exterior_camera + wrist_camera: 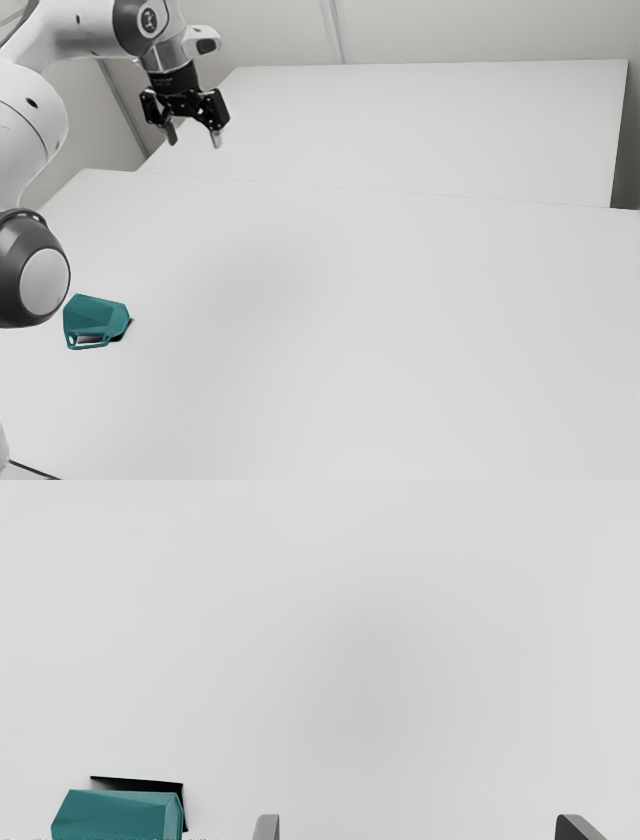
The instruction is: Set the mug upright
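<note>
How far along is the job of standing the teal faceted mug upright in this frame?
Done: no part of the uprighting shows; the teal faceted mug lies on its side on the white table.
In hand: nothing; the black two-finger gripper is open, raised above the table and away from the mug.
Left: reaching the mug, gripping it, turning it upright and releasing it.

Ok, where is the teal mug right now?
The mug lies on the table at the exterior view's left, appearing beside the arm's grey-capped joint.
</note>
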{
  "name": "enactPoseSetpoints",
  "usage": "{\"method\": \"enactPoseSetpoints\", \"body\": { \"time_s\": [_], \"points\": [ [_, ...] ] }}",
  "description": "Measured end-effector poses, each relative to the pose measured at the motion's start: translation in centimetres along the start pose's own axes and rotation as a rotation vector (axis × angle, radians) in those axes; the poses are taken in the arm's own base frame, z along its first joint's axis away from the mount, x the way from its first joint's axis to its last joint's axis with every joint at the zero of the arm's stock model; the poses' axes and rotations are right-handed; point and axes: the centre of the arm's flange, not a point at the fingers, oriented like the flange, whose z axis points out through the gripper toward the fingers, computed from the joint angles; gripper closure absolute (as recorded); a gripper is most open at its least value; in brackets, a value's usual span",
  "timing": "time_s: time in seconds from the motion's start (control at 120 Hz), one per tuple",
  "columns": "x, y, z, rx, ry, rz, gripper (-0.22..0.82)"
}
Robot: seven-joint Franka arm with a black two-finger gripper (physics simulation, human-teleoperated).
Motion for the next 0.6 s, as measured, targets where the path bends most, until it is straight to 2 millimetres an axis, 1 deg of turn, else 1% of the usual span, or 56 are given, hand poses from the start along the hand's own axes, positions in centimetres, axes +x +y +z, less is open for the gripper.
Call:
{"method": "enactPoseSetpoints", "body": {
  "time_s": [0.075, 0.158, 0.225, 0.292, 0.317, 0.35, 0.417, 0.517, 0.6],
  "points": [
    [-0.1, -0.2, -0.1, 0.001, 0.001, -0.001, 0.0],
    [-0.8, -0.6, -0.7, -0.005, -0.001, -0.005, 0.0],
    [-2.7, -1.4, -0.9, -0.02, -0.03, -0.013, 0.0],
    [-4.4, -1.6, -0.2, -0.043, -0.072, -0.011, 0.0],
    [-5.2, -1.9, 0.1, -0.05, -0.087, -0.016, 0.0],
    [-6.4, -3.3, 0.7, -0.06, -0.106, -0.036, 0.0],
    [-8.5, -6.9, 1.9, -0.078, -0.135, -0.086, 0.0],
    [-10.4, -13.1, 4.0, -0.097, -0.169, -0.16, 0.0],
    [-11.8, -17.8, 5.9, -0.116, -0.182, -0.204, 0.0]
  ]
}}
